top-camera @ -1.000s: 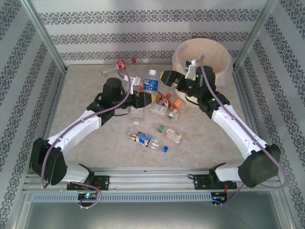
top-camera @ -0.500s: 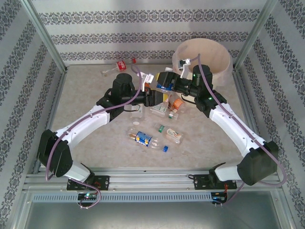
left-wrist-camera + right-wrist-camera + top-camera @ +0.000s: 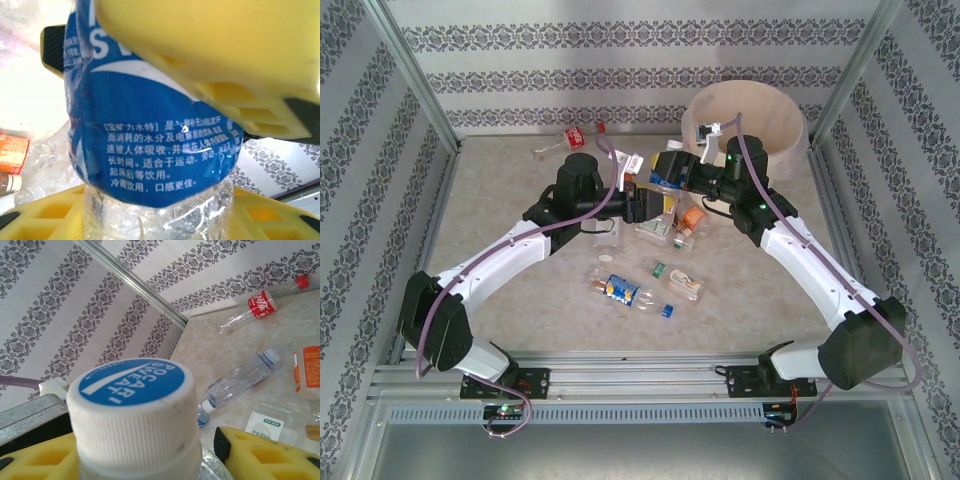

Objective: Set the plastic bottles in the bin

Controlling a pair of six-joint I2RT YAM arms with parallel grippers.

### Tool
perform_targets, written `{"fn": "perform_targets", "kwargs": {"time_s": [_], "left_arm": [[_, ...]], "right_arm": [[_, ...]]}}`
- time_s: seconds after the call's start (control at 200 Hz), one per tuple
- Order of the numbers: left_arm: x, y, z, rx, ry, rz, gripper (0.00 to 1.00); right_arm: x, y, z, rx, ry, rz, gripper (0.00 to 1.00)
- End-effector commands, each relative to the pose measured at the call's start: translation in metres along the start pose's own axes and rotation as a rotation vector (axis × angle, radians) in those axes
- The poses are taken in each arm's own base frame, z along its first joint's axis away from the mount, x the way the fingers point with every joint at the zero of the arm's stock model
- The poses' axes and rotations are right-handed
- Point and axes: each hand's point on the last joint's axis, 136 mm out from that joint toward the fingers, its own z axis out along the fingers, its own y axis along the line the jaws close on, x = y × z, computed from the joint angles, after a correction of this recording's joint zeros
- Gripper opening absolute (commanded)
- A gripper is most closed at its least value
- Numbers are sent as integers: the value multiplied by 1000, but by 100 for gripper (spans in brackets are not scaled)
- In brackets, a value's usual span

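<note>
A blue-labelled plastic bottle [image 3: 665, 178] hangs above the table between both arms. My left gripper [image 3: 645, 200] is shut on its clear lower body [image 3: 160, 150], one yellow finger on each side. Coming from the right, my right gripper [image 3: 658, 172] is shut round its upper body, below the white and blue cap [image 3: 132, 390]. One right finger [image 3: 225, 50] lies across the top of the label. The cream bin [image 3: 790, 125] stands at the back right, behind the right arm. Other plastic bottles lie on the table: a red-labelled one [image 3: 570, 138] at the back and two [image 3: 620, 290] [image 3: 677, 280] near the front.
An orange-labelled bottle [image 3: 692, 218] and a clear crushed one [image 3: 608, 238] lie under the two grippers. The right wrist view has a clear bottle [image 3: 240, 377] and the red-labelled bottle [image 3: 260, 304] near the back wall. Metal frame posts stand at both back corners.
My left arm lifted the blue-labelled bottle off the table and carried it right. My right gripper, open before, moved left and closed round the bottle's upper body.
</note>
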Motion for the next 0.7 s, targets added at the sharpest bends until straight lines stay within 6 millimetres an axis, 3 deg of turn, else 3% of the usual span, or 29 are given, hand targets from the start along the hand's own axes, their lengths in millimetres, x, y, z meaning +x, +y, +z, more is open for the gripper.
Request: {"fn": "perform_targets", "kwargs": {"time_s": [0.0,0.08,0.3,0.46,0.695], "left_arm": [[-11,1,4,-40,-17,9,69],[-10,5,4,-60,-7,-5,84],[-7,5,-3,-89,8,13,100],[-9,5,-18,-151,-32,54,100],[-30,15,-61,-366,-191,87,100]], "right_arm": [[-5,7,-8,-4,-20,-34,48],[-11,1,-9,14,-38,-30,46],[-31,-16,-14,72,-90,-44,46],[-55,-20,-22,103,-146,-82,45],[-110,-18,-39,136,-249,-162,44]]}}
